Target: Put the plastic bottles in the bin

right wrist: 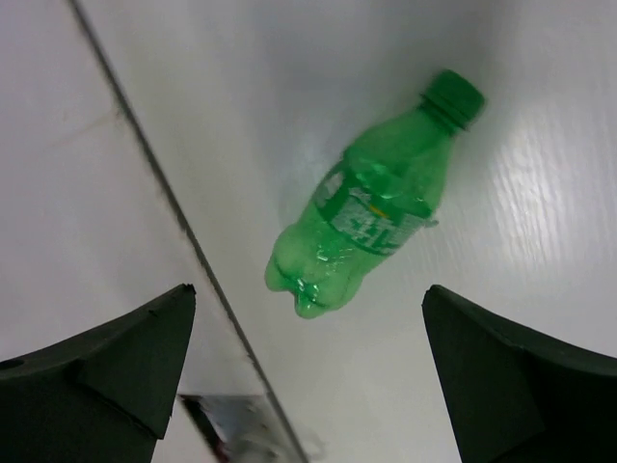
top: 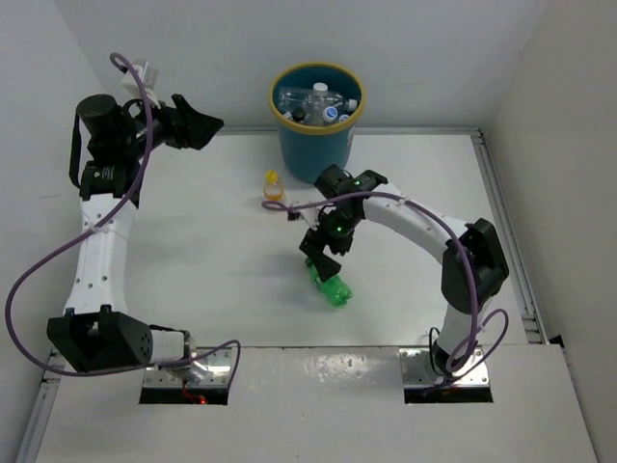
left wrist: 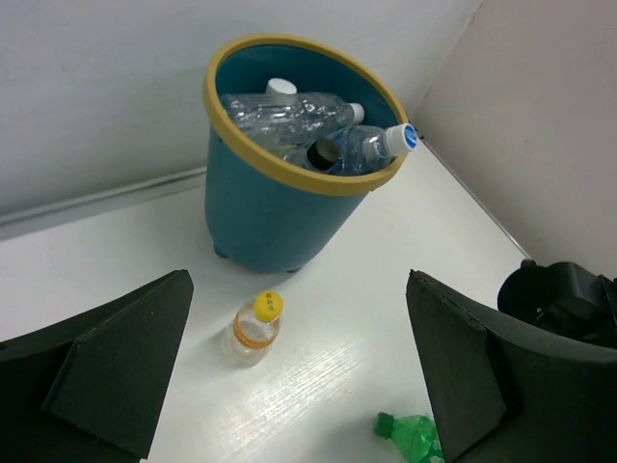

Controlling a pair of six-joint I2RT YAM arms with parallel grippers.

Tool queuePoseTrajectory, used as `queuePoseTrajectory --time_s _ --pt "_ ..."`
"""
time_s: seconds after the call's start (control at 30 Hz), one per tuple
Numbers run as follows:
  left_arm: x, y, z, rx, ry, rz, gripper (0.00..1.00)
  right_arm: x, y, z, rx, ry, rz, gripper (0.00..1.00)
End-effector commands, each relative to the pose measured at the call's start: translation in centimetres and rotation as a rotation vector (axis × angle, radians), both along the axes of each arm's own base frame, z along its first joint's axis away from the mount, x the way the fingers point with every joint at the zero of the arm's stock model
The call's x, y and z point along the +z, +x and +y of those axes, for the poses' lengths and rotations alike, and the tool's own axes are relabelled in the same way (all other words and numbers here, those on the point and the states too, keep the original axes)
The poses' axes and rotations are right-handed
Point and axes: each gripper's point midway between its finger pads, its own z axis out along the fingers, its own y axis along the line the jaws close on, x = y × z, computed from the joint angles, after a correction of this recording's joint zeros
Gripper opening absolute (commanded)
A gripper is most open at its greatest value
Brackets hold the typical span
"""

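Note:
The bin [top: 294,154], teal-blue with a yellow rim, stands at the back of the table and holds several clear plastic bottles [top: 318,104]. In the left wrist view the bin [left wrist: 260,212] shows them too. A small yellow-capped bottle [top: 274,188] [left wrist: 255,330] stands upright just in front of the bin. A green bottle [top: 331,287] [right wrist: 371,217] lies on its side mid-table. My right gripper [top: 323,253] [right wrist: 308,294] hangs open just above it, nothing between its fingers. My left gripper [top: 188,123] [left wrist: 299,289] is raised at the back left, open and empty, facing the bin.
A dark seam [right wrist: 145,164] runs across the table near the green bottle's base. A metal rail [top: 501,222] borders the table's right side. White walls close in behind the bin and on both sides.

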Motion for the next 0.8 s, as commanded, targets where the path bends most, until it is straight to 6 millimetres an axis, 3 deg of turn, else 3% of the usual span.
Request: queuePoseTrajectory --time_s 0.0,0.17,0.3,0.4,0.53,0.77 --pt "0.3 -1.0 1.6 0.072 -0.053 0.000 1.00 1.3 4.1 0.1 -0.516 -0.053 0.017 1.00" --pt "0.4 -1.6 2.5 0.136 -0.063 0.000 1.00 0.2 6.7 0.6 -0.761 -0.103 -0.019 1.00" --pt "-0.4 -1.9 3.3 0.166 -0.056 0.006 1.00 -2.3 6.4 2.1 -0.740 -0.154 -0.052 1.00" --pt "-1.4 -1.7 4.1 0.185 -0.052 0.030 1.00 -3.1 6.8 3.6 -0.717 -0.156 -0.110 0.99" --pt "-1.8 -1.6 4.4 0.194 -0.053 0.039 1.00 -5.7 6.7 3.6 -0.680 -0.252 -0.121 0.97" --pt "-2.4 -1.7 4.9 0.212 -0.038 0.039 1.00 -10.5 6.4 1.9 -0.595 -0.407 -0.138 0.94"
